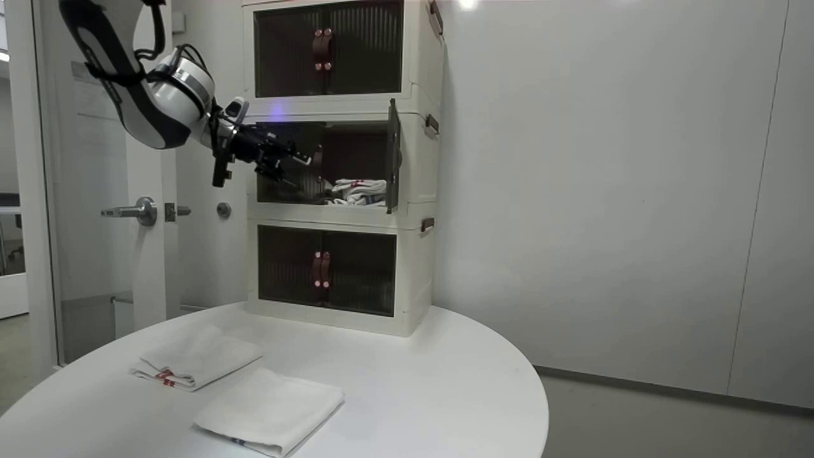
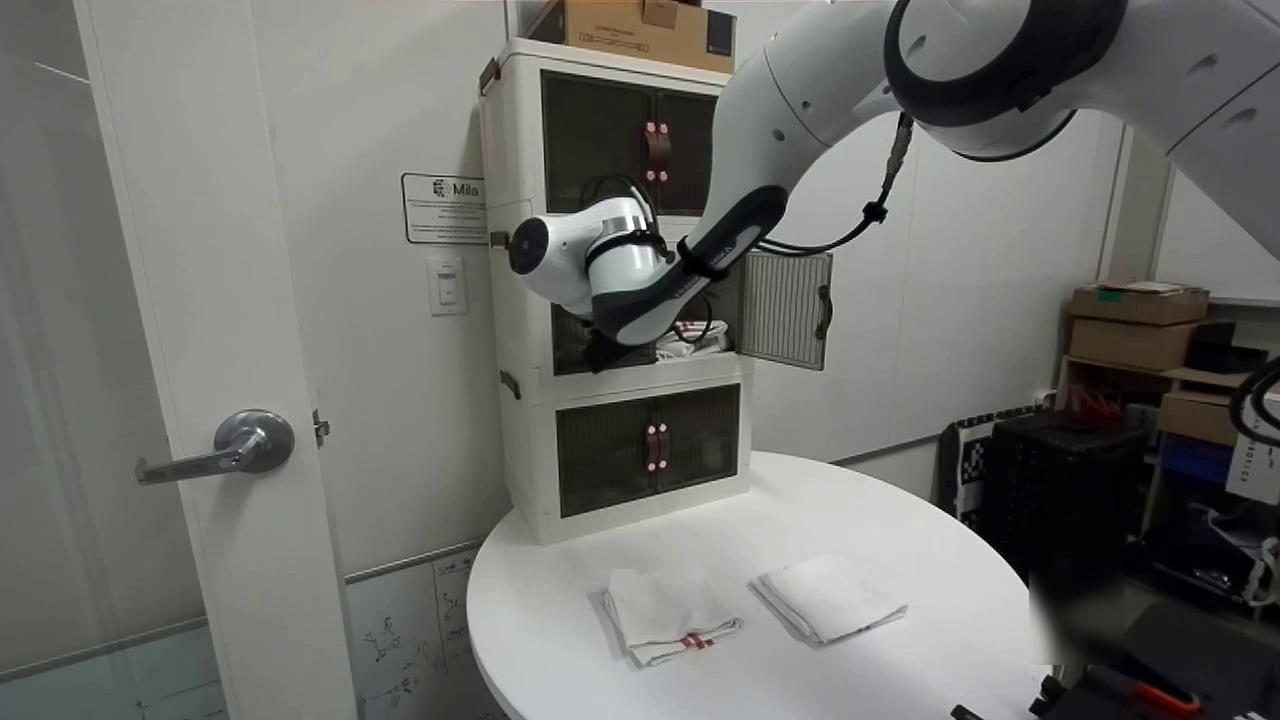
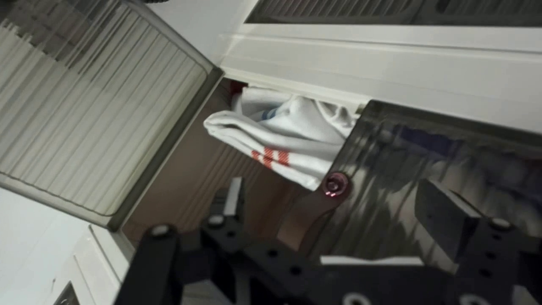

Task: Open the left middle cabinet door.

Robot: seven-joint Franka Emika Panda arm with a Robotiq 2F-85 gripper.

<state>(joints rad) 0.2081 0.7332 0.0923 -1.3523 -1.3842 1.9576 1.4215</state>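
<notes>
The left middle cabinet door (image 1: 289,196) is a dark smoky panel, closed, in the middle tier of the white cabinet (image 1: 407,216). It also shows partly behind the arm in an exterior view (image 2: 572,350) and in the wrist view (image 3: 372,161). Its dark red-brown handle (image 3: 296,224) has a round pinkish knob. My gripper (image 1: 297,170) is in front of this door. In the wrist view my gripper (image 3: 334,199) is open, with the handle between its spread fingers and nothing gripped. Whether a finger touches the door, I cannot tell. In an exterior view the arm hides most of the gripper.
The right middle door (image 1: 394,156) stands swung open, also in an exterior view (image 2: 785,308). Folded white cloths (image 3: 296,127) lie inside that tier. Top and bottom tier doors are closed. Two folded cloths (image 1: 197,356) (image 1: 270,410) lie on the round white table (image 1: 458,394).
</notes>
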